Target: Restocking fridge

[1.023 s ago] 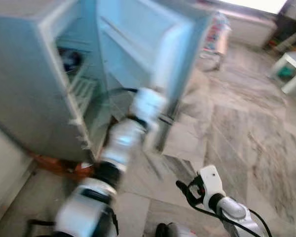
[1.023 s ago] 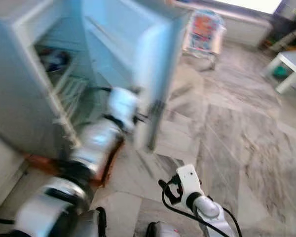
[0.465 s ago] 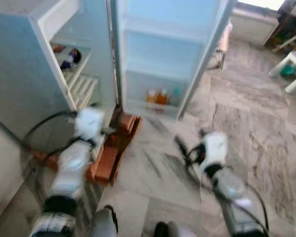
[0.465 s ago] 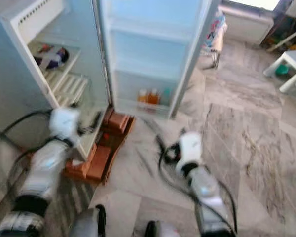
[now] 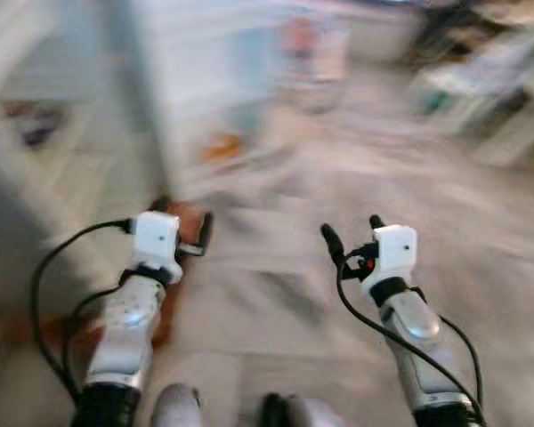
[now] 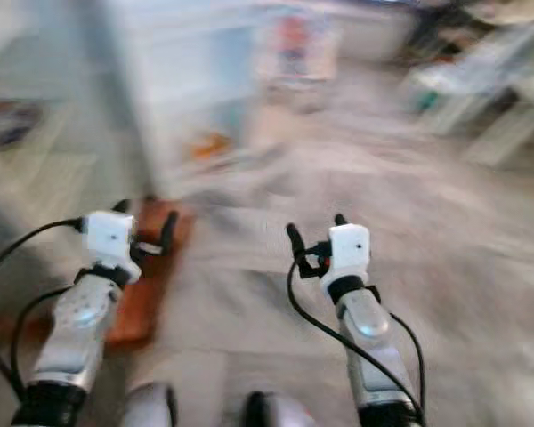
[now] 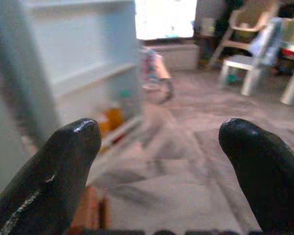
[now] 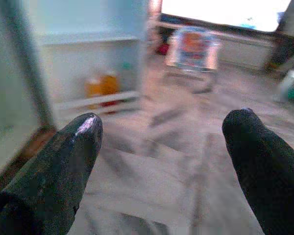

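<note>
1. The pale blue-white fridge with its door swung open (image 8: 83, 58) stands at the far left, smeared by blur in the head views.
2. Two orange bottles (image 8: 102, 84) sit side by side on the lowest shelf of the open door.
3. Reddish-brown bricks (image 6: 147, 267) lie on the floor at the fridge's foot.
4. The left gripper (image 5: 198, 242) hangs in the air over those bricks, its two black fingers spread apart and holding nothing.
5. The right gripper (image 5: 351, 236) hovers over the grey marbled tile floor (image 5: 276, 294) to the right, fingers likewise parted and empty.
6. A white plastic chair (image 7: 245, 58) stands far off to the right, and a colourful printed baby bouncer (image 8: 193, 46) rests near the bright window.
</note>
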Controlling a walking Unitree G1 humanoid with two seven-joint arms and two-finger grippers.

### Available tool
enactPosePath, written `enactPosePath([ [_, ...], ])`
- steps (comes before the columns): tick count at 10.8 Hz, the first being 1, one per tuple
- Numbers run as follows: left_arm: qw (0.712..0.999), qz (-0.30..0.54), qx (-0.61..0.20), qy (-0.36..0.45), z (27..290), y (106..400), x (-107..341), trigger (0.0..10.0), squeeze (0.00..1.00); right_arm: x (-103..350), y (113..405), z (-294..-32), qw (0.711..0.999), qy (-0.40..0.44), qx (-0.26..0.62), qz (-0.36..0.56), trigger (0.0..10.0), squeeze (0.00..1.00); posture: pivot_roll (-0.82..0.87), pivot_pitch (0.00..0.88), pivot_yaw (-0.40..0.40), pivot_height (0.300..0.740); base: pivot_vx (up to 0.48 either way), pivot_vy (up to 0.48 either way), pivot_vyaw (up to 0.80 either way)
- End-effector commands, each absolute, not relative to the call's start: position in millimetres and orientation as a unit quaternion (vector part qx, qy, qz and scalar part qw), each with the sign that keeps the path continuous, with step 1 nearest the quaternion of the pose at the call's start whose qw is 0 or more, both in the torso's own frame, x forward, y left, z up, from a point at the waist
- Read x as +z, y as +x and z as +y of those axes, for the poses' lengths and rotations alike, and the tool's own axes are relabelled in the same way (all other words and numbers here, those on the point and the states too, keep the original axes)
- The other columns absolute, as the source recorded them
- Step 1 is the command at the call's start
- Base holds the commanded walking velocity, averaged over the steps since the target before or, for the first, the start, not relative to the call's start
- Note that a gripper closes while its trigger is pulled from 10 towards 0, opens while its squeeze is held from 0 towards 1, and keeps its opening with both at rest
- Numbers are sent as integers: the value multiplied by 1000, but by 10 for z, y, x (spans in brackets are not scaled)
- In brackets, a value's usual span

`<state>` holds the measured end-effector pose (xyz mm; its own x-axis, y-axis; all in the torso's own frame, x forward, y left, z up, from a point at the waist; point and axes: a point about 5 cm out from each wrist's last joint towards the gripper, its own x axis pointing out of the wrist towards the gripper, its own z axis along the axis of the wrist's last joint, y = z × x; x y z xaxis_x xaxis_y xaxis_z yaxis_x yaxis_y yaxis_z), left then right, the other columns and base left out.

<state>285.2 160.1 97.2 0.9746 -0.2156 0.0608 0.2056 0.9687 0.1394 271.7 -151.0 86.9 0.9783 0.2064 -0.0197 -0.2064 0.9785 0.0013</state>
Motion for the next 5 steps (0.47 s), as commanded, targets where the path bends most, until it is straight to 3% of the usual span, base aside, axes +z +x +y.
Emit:
enactPosePath([
  [1,992,-32,-102,68,1594,2830,950,10000,0,853,2700,-1540,995,-5,97,11,10000,0,121,99,-87,740,247,-409,0],
  [5,993,-32,-84,76,1618,2899,997,10000,0,843,2693,-1472,995,-1,100,6,10000,0,122,82,-88,740,334,-340,0],
])
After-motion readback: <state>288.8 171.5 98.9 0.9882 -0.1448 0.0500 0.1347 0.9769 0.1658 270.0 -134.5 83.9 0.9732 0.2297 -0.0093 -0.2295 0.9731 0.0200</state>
